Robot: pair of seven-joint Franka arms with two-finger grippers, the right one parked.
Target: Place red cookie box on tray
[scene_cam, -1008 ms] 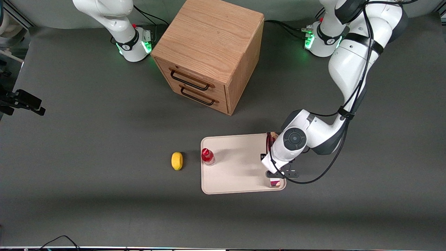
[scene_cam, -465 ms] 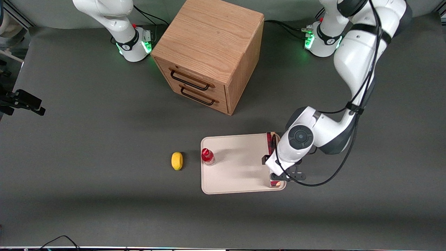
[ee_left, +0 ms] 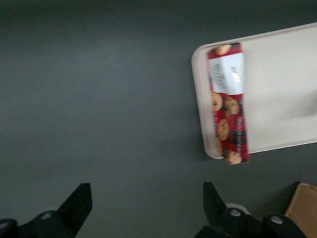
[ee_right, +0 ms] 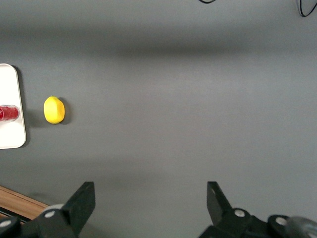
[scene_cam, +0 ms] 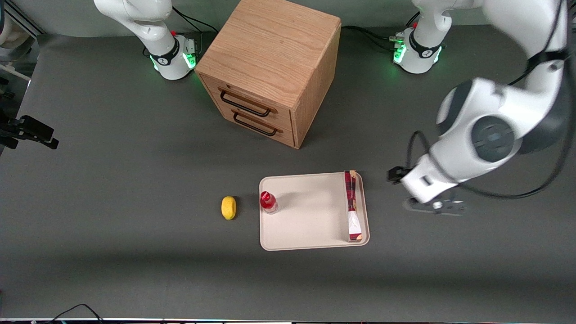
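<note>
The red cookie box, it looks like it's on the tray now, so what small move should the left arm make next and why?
Probably just a retreat to rest. The red cookie box lies flat in the tray, along the rim nearest the working arm, one end slightly over the edge. The hand is open, empty and over bare table beside the tray, so nothing seems left to grasp.

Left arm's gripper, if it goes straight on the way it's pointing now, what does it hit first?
Probably the bare dark grey table. The open gripper points down at it, clear of the beige-pink tray and its red cookie box; it is well above the table.
</note>
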